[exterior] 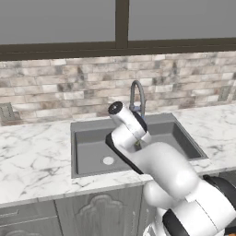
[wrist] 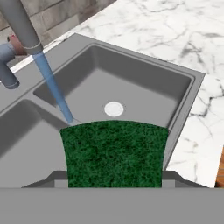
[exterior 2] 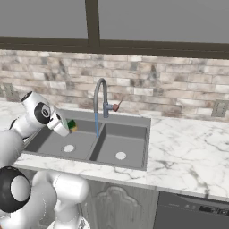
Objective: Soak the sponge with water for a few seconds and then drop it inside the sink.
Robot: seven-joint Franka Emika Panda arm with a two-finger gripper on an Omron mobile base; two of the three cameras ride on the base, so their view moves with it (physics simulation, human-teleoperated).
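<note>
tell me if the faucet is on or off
On. A thin blue stream of water falls from the faucet spout onto the sink's divider; the hand view shows it beside the sponge.

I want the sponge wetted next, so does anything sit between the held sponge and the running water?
Nothing visible does. The gripper holds the sponge over the sink, beside the water, with open space between them.
</note>
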